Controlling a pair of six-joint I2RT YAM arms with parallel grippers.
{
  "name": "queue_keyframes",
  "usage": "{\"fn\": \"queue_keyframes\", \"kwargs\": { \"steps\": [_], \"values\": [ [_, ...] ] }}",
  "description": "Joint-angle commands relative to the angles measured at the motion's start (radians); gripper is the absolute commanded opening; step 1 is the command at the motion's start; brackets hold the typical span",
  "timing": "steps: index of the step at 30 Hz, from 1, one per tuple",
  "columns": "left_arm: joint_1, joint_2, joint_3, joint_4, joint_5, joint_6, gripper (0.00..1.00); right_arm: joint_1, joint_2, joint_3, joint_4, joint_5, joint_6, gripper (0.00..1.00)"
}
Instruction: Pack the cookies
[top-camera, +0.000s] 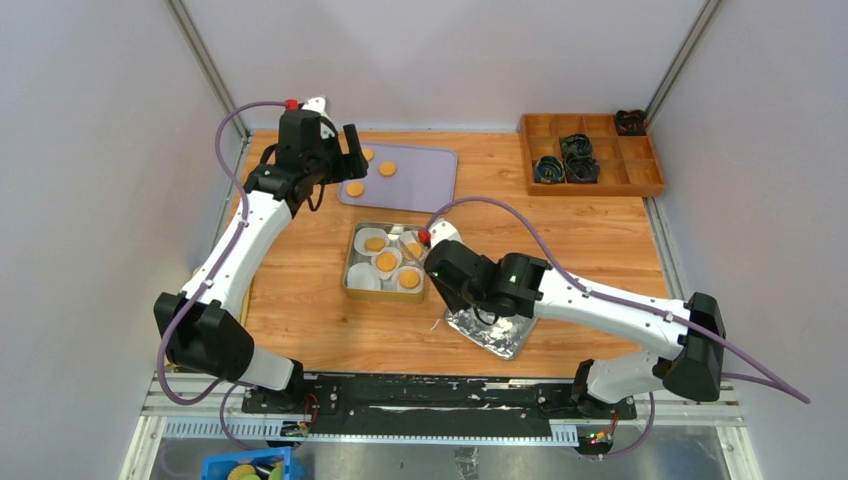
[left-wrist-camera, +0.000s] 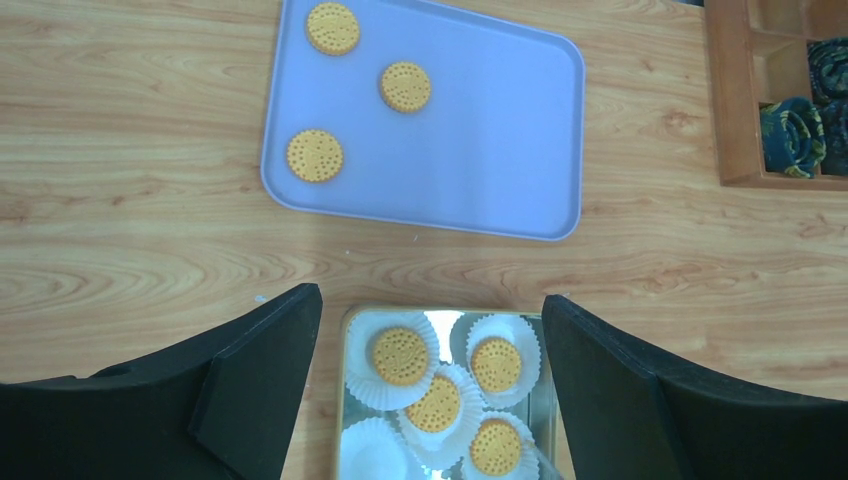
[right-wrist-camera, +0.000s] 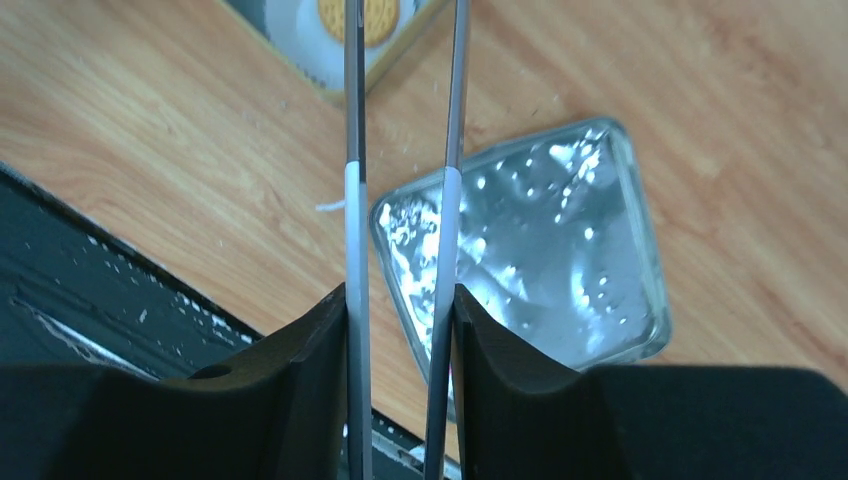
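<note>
Three cookies lie on a purple tray (top-camera: 425, 175), one of them on its near left (top-camera: 354, 189); the tray also shows in the left wrist view (left-wrist-camera: 480, 130), with a cookie (left-wrist-camera: 314, 155) on it. A metal tin (top-camera: 349, 265) holds white paper liners. Several of them hold a cookie (left-wrist-camera: 400, 355) and one liner (left-wrist-camera: 365, 450) is empty. My left gripper (top-camera: 335, 150) is open and empty, above the tray's left edge. My right gripper (right-wrist-camera: 398, 290) is shut on metal tongs (right-wrist-camera: 352, 150). The tong arms reach over the tin's near corner.
The tin's silver lid (top-camera: 490, 330) lies flat on the table under my right wrist, and shows in the right wrist view (right-wrist-camera: 540, 260). A wooden compartment box (top-camera: 590, 150) with dark rolled items stands at the back right. A black rail (top-camera: 430, 395) runs along the near edge.
</note>
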Motion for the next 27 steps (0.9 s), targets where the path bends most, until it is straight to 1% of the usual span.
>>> {"fn": "queue_keyframes", "kwargs": {
  "steps": [1, 6, 9, 13, 20, 27],
  "values": [
    [0.007, -0.033, 0.003, 0.003, -0.005, 0.000, 0.87, -0.046, 0.022, 0.131, 0.047, 0.129, -0.084, 0.39],
    [0.007, -0.029, 0.003, 0.004, -0.006, 0.004, 0.87, -0.159, 0.127, 0.215, 0.138, 0.068, -0.153, 0.36],
    [0.007, -0.024, 0.003, 0.008, -0.006, 0.004, 0.87, -0.240, 0.231, 0.270, 0.190, 0.008, -0.186, 0.39],
    [0.007, -0.012, 0.009, 0.004, -0.019, 0.012, 0.87, -0.313, 0.373, 0.359, 0.251, -0.055, -0.222, 0.41],
    [0.007, 0.020, 0.026, 0.003, -0.035, 0.018, 0.87, -0.386, 0.580, 0.537, 0.271, -0.162, -0.251, 0.43],
    [0.012, 0.047, 0.040, 0.005, -0.040, 0.021, 0.87, -0.428, 0.730, 0.640, 0.272, -0.245, -0.267, 0.48]
  ]
}}
